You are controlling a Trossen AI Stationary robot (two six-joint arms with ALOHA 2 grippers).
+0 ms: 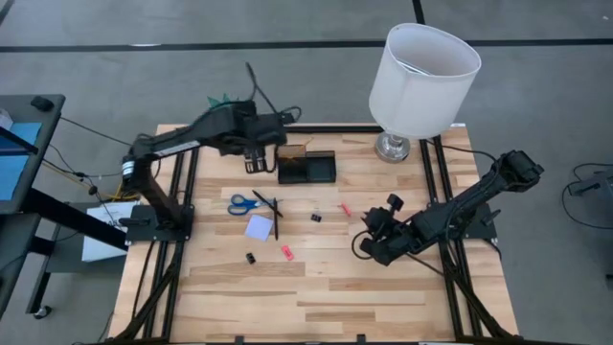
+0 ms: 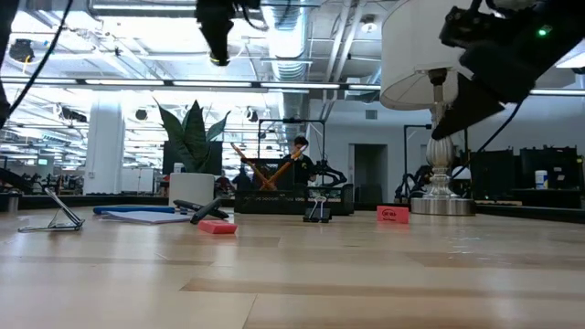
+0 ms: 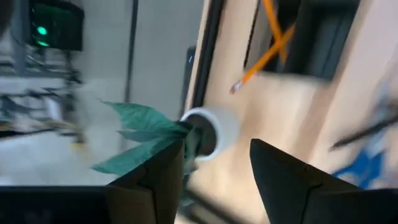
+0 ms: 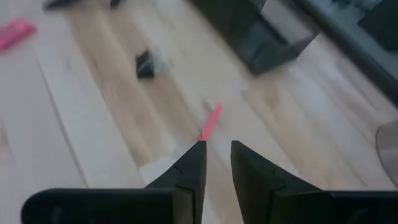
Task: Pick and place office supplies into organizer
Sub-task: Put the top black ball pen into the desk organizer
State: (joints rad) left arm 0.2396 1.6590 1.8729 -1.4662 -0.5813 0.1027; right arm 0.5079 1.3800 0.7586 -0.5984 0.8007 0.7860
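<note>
The black organizer (image 1: 308,169) stands at the far middle of the table, with two orange pens (image 3: 268,48) crossed in its cup section. My left gripper (image 1: 254,159) hangs open well above the table just left of it (image 3: 217,165), with nothing between its fingers. On the table lie blue-handled scissors (image 1: 246,203), two black pens (image 1: 276,217), a lavender note pad (image 1: 260,227), two black clips (image 1: 315,218) (image 1: 251,258) and two pink-red pieces (image 1: 344,208) (image 1: 286,252). My right gripper (image 1: 370,223) hovers right of one pink piece (image 4: 211,121), its fingers (image 4: 216,160) a narrow gap apart and holding nothing.
A white-shaded lamp (image 1: 422,79) stands at the far right corner. A white pot with a green plant (image 3: 210,129) stands at the far left, past my left gripper. Bare wood stretches along the near half of the table (image 1: 316,297).
</note>
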